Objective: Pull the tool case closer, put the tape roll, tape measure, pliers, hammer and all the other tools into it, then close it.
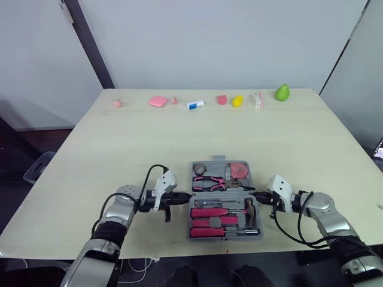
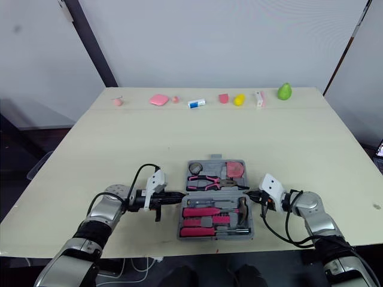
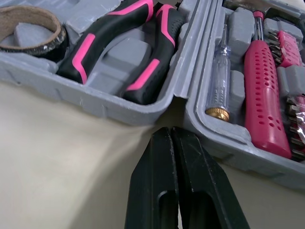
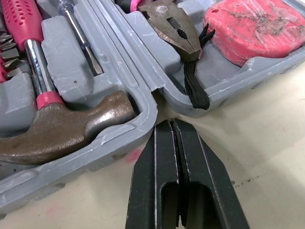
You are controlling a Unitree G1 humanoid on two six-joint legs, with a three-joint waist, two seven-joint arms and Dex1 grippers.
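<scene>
**Item:** tool case [image 1: 225,237], open flat, near front edge of desk [image 1: 239,131].
**Contents:** tape roll [image 3: 28,26], pliers [image 3: 128,43], tape measure [image 4: 252,26], hammer [image 4: 66,129], all seated.
**L pincer** [image 3: 171,131], **R pincer** [image 4: 170,123]: both clenched, empty, tips at the hinge notch on either side.
**Step (prob.):** pulling the case closer.
**Advice:** to close it afterwards, lift the far half evenly from both sides; check no tool sits proud.

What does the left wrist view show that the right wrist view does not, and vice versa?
Left wrist view: the tape roll and the handles of the pliers, past the shut left gripper. Right wrist view: the hammer's head, the tape measure and the pliers' nose, past the shut right gripper. Both: the grey case, the hammer's pink handle, the table.
</scene>
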